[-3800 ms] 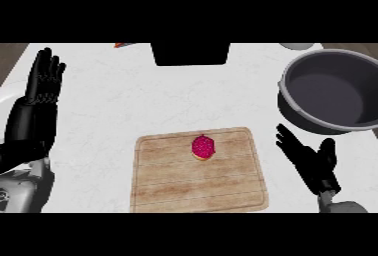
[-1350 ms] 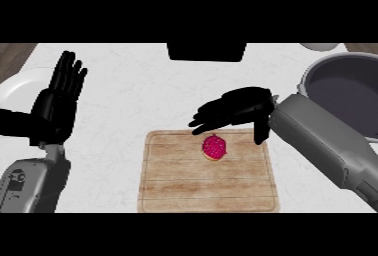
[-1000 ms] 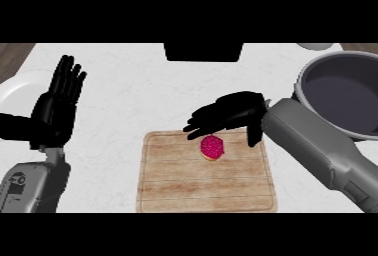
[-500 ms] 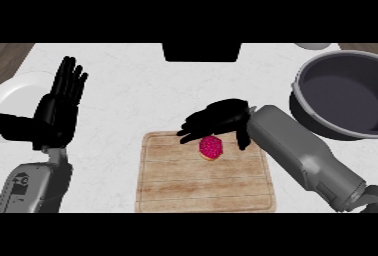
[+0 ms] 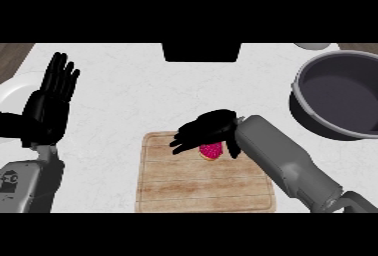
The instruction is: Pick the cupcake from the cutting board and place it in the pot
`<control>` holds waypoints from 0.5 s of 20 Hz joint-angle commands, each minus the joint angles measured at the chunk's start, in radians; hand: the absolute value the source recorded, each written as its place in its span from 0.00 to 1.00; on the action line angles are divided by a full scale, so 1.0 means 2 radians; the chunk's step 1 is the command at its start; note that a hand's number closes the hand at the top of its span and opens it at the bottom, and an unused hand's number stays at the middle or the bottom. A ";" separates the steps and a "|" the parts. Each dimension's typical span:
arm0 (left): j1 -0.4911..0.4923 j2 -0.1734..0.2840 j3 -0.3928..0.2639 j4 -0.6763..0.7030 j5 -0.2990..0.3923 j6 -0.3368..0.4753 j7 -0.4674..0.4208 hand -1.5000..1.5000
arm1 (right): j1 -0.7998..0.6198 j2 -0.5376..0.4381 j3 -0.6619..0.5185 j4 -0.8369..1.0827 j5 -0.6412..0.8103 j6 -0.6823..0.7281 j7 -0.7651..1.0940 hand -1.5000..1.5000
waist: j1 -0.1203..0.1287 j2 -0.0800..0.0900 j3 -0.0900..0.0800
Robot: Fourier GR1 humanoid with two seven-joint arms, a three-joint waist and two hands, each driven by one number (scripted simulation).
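- Lower than before, right hand [image 5: 204,131] covers the cupcake [image 5: 212,150] on the cutting board [image 5: 204,181], fingers extended over it (partly hidden).
- Left hand [image 5: 49,107] rests with fingers straight.
- Pot [image 5: 341,95] well apart.

A white, faintly marbled stone desk [image 5: 140,100] fills nearly the whole view under even, soft light. At its far corners, strips of brown wood-grain surface [image 5: 15,52] show. A black rectangular recess [image 5: 201,52] sits at the middle of the far edge.
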 commanded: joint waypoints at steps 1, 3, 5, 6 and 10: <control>0.024 -0.008 -0.010 -0.047 -0.008 0.012 0.025 0.50 | -0.002 0.021 -0.010 0.030 0.017 0.008 -0.043 0.00 | 0.003 0.000 0.001; 0.009 -0.018 -0.015 -0.046 -0.015 0.026 0.028 0.50 | 0.012 0.022 -0.008 0.011 0.016 0.011 -0.049 0.00 | 0.000 -0.001 0.001; 0.018 0.000 0.003 -0.006 -0.002 -0.006 -0.005 0.50 | 0.025 0.010 0.026 -0.009 0.037 -0.021 -0.097 1.00 | -0.002 0.000 0.000; -0.035 -0.005 -0.003 -0.007 -0.005 0.016 0.042 0.50 | 0.020 0.040 0.023 -0.010 0.034 -0.025 -0.077 1.00 | -0.003 0.001 0.001; 0.005 -0.012 0.004 0.011 -0.005 -0.003 -0.020 0.50 | 0.051 0.025 0.020 -0.023 0.041 -0.058 -0.098 1.00 | -0.004 0.001 0.000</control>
